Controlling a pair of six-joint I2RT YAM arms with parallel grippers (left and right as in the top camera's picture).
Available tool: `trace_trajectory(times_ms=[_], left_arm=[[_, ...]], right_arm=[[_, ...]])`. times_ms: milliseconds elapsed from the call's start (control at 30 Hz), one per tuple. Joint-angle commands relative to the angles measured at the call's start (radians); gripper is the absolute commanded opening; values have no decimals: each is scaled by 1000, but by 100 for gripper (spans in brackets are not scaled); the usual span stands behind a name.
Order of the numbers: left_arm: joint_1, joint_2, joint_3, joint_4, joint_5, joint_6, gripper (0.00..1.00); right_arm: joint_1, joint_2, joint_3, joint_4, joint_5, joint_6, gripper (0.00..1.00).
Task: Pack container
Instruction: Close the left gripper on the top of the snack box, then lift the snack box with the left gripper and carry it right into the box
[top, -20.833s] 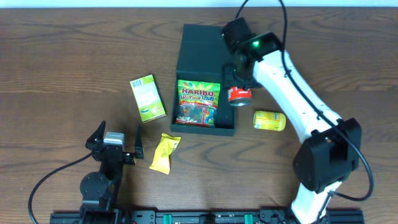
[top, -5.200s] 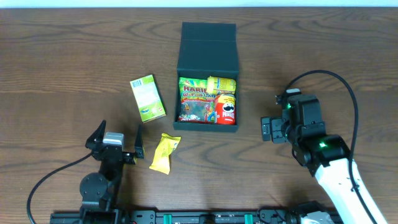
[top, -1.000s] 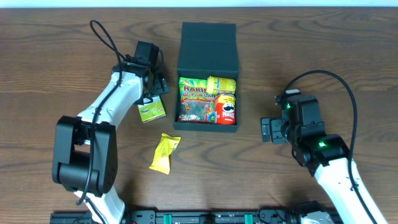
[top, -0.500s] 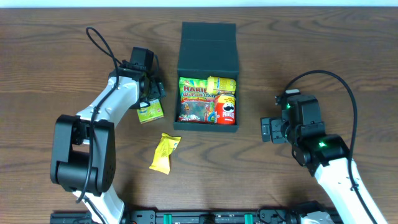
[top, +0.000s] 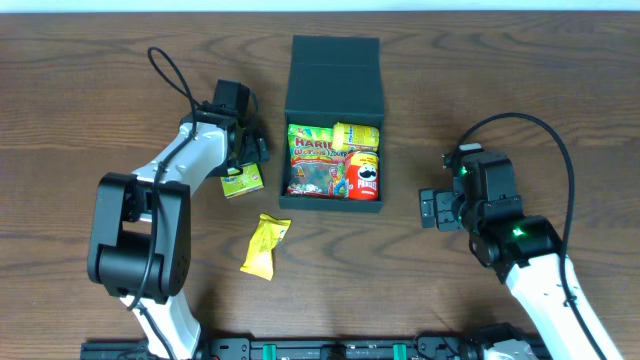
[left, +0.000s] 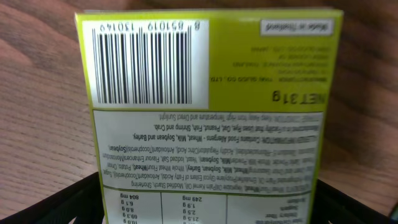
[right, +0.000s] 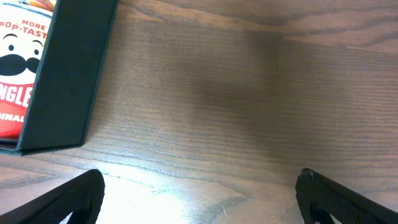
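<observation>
Now my left gripper (top: 242, 160) has swung over the light-green carton (top: 243, 181), between the container (top: 334, 70) and the table's (top: 70, 90) left edge, jaws released. My right gripper (top: 428, 208) waits, also released. I judge the grasp comes next.

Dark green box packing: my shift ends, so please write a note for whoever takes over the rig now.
Left gripper: open, jaws either side of the small light-green cardboard carton, lying on the table left of the dark green square box.
Right gripper: open, over bare table right of the box.
Done: Haribo bag, red Pringles can, yellow packet inside.
To do: carton, yellow pouch; lid open.
</observation>
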Motion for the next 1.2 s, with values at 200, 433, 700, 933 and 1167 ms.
trace_trajectory(times_ms=[200,433,700,933,1167], left_arm=[[8,26,-8,20,-23,-1,95],[8,27,-8,29,-22,-2,83],[8,27,-8,10,-22,-1,74],[8,26,-8,-11,-23,16,61],[8,-5,-7,-37,-23,35,60]], right_arm=[[-5,0,-4,1,11,-11,99],[-5,0,-4,1,10,-11,99],[-5,0,-4,1,11,-11,99],[-5,0,-4,1,10,-11,99],[-5,0,-4,1,11,-11,99]])
